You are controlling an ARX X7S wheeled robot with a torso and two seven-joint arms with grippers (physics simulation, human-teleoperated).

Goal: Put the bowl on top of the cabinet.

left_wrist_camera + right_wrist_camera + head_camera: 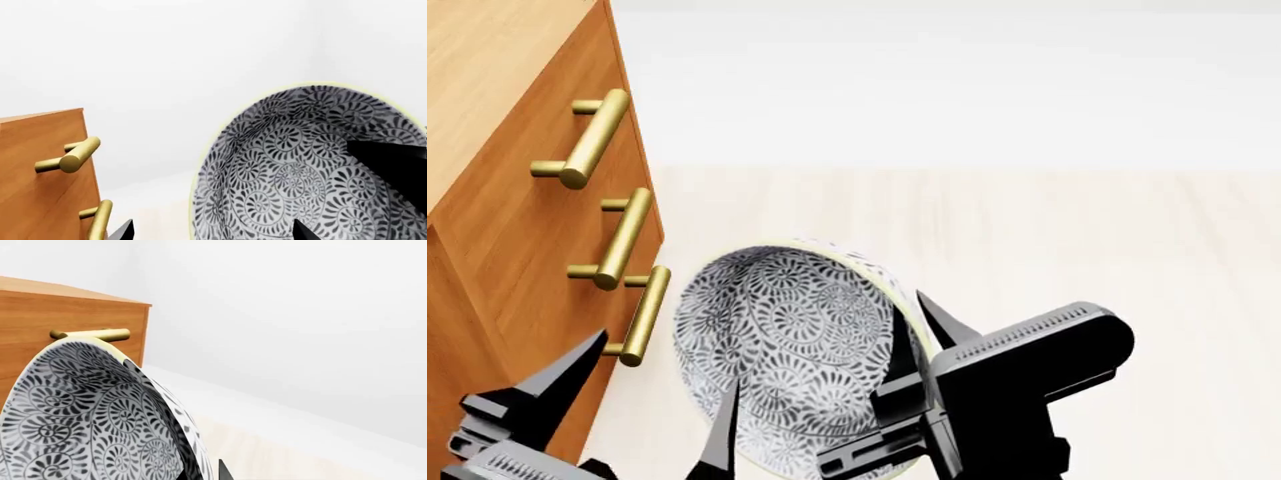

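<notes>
While the right gripper (910,340) is clamped on the rim of the bowl (790,345), one finger inside and one outside, the left gripper (651,390) is seen with its fingers spread apart and holding nothing. The bowl is held tilted on edge, its patterned inside turned toward the head camera, beside the front of the cabinet (507,235) and close to the lowest of three brass bar handles (641,315). It is judged that the rim could be knocked against a handle or the cabinet's edge as the bowl is carried onto the lighter wooden top (487,60), and that the ceramic could slip or pivot within so narrow a pinch. No brand, label or writing can be read anywhere.
</notes>
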